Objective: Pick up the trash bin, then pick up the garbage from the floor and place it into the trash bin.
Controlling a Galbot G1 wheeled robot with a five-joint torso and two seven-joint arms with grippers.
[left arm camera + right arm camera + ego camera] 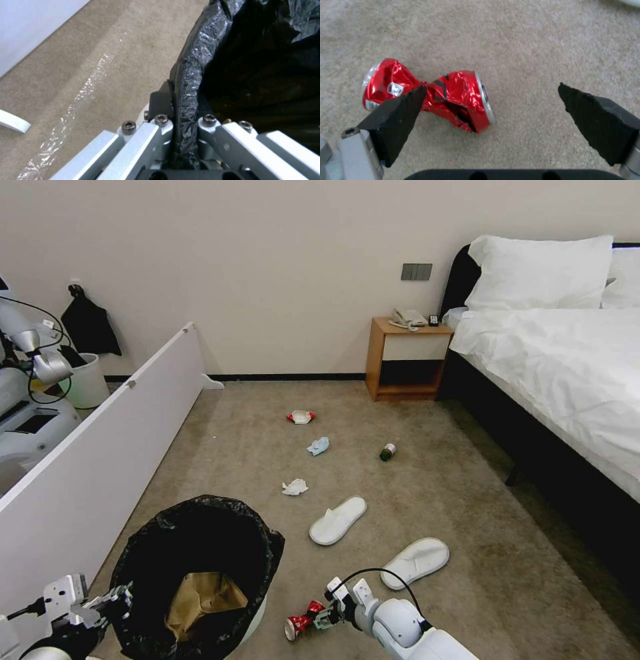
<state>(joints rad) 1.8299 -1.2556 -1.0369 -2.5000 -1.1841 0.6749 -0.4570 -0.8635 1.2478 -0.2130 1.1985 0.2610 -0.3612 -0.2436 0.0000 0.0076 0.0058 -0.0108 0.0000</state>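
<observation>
We find the left gripper [117, 597] at near left, clamped on the rim of the trash bin [257, 617]; the left wrist view shows its fingers [160, 102] pinching the black bag liner [190, 82] from both sides. The bin sits just left of centre on the floor [467, 500], w/ a brown paper carton [203, 597] lying inside it. The right gripper [491, 98] is low over the carpet just right of the bin, jaws spread wide, at the crushed red can [301, 621]; in the right wrist view one pad [395, 117] overlaps the can's [453, 100] pinched middle, the other pad stands apart to the far side; contact cannot be confirmed. The can lies on its side on the floor, near the bin base. Next out: two white slippers, one [415, 561] beside the right arm, the other [337, 520] a little further. Beyond those, a white tissue [295, 487], then a pale-blue wad [319, 446] and a small green bottle [387, 451], then a red-white packet [301, 416], all on the floor, well apart. A white panel [100, 460] runs along the left. At the far wall: wooden nightstand [405, 359] w/ a phone [408, 318]; bed [567, 360] on the right.
</observation>
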